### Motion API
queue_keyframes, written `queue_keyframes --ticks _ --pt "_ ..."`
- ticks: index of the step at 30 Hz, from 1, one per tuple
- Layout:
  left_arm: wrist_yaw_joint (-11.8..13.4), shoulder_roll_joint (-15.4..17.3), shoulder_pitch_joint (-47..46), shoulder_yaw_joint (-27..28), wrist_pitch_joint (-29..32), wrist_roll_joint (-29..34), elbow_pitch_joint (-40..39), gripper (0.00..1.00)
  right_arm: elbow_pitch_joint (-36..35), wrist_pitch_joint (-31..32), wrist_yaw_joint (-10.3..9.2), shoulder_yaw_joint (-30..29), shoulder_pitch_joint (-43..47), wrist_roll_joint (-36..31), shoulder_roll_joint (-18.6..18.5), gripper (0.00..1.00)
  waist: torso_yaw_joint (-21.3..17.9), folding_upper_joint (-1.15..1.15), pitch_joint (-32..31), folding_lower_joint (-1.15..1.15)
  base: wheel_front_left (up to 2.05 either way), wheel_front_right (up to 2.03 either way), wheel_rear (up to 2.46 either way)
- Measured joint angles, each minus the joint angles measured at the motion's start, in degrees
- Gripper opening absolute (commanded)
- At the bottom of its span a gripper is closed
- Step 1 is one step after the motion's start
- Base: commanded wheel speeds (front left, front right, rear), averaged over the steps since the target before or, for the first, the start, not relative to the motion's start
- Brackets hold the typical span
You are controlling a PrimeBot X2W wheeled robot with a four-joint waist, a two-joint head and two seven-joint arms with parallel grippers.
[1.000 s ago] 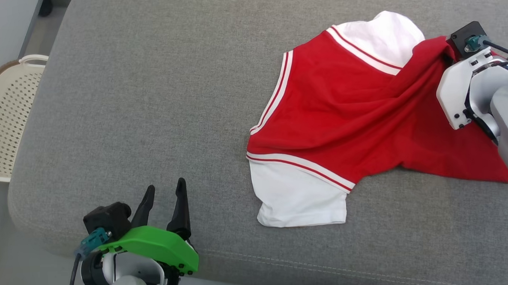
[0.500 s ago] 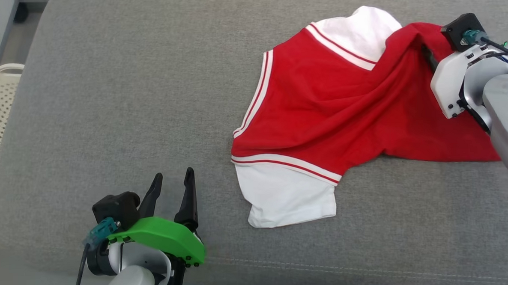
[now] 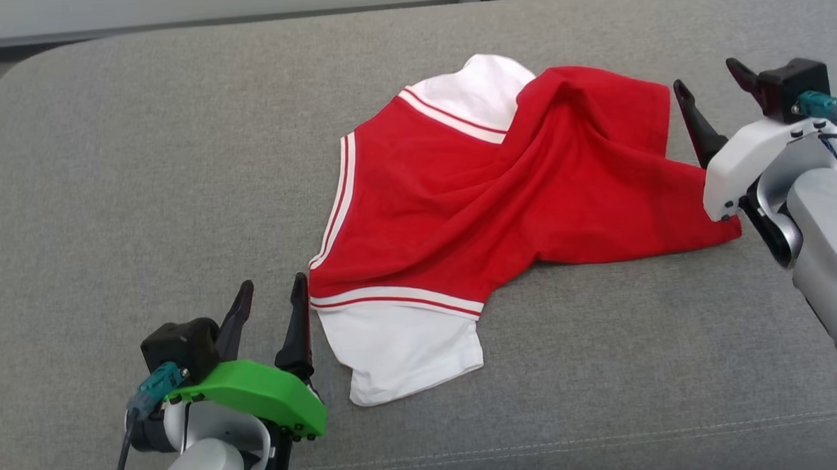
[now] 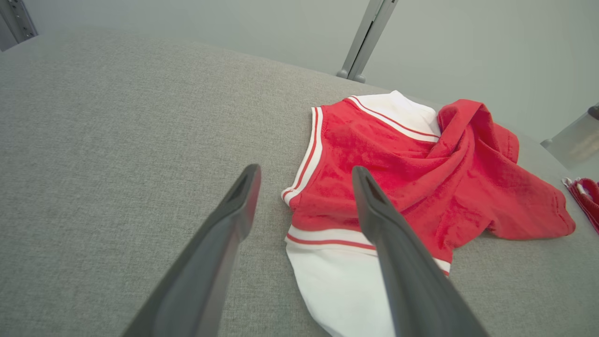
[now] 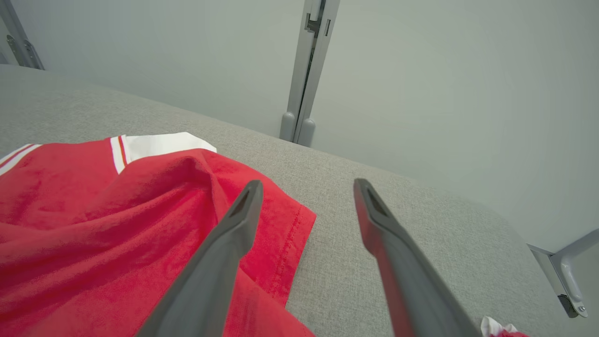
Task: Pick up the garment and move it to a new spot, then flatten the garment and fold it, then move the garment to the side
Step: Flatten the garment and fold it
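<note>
A red shirt (image 3: 460, 212) with white sleeves and white-and-red striped trim lies crumpled near the middle of a grey cushion (image 3: 140, 169); its red body is bunched into a raised fold toward the far right, with long creases running across it; one white sleeve (image 3: 402, 349) lies flat at the near side, the other (image 3: 483, 91) peeks out at the far side from under the red fold. The left tool (image 3: 272, 281) sits low at the near left, fingers spread with nothing between them, its right finger just beside the striped corner of the shirt; whether it touches the cloth cannot be told. The right tool (image 3: 705, 74) is at the right edge of the shirt, fingers likewise spread wide and pinching nothing; in the right wrist view its left finger (image 5: 234, 224) lies over the red hem while the other is over bare cushion. Behind the cushion stands a pale wall with a grey metal post (image 5: 309, 70); a small red item (image 4: 585, 192) shows at the right edge of the left wrist view.
</note>
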Motion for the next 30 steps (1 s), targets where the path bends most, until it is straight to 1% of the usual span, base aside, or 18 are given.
queue_keyframes --ticks 2,5,10,16,21,24,30 --pt "0.0 0.6 0.4 0.1 -0.5 0.2 0.4 1.00 -1.7 -0.5 0.00 -1.1 2.2 0.3 0.0 1.00 -0.9 0.00 -1.3 0.00 0.00 0.00 0.00" --pt "-0.9 0.8 1.7 0.4 -1.3 -0.1 1.3 1.00 -4.4 -0.9 0.00 -3.0 5.8 0.3 0.2 1.00 -2.1 0.00 -3.4 0.00 0.00 0.00 0.00" --pt "-1.5 2.1 4.8 1.8 -3.3 -0.5 3.2 1.00 -9.9 -1.2 0.00 -7.1 12.9 0.1 1.5 1.00 -3.6 0.00 -6.7 0.00 0.00 0.00 0.00" --pt "-1.4 4.0 9.3 4.6 -5.0 0.0 3.8 1.00 -17.0 0.1 0.00 -12.9 21.4 -3.4 3.2 1.00 -4.9 0.00 -10.7 0.00 0.00 0.00 0.00" --pt "-1.0 5.4 12.6 8.2 -5.5 0.7 3.2 1.00 -23.8 3.1 0.00 -18.2 28.2 -6.3 5.9 1.00 -5.7 0.00 -13.0 0.00 0.00 0.00 0.00" --pt "-1.2 5.4 14.5 10.1 -5.6 1.0 2.1 1.00 -27.9 4.8 0.00 -21.5 31.7 -8.1 7.2 1.00 -5.9 0.00 -14.0 0.00 0.00 0.00 0.00" --pt "-2.0 4.7 17.4 12.3 -5.7 2.3 0.5 1.00 -36.3 8.0 0.00 -26.9 38.7 -11.4 11.0 1.00 -5.4 0.00 -14.6 0.00 0.00 0.00 0.00"
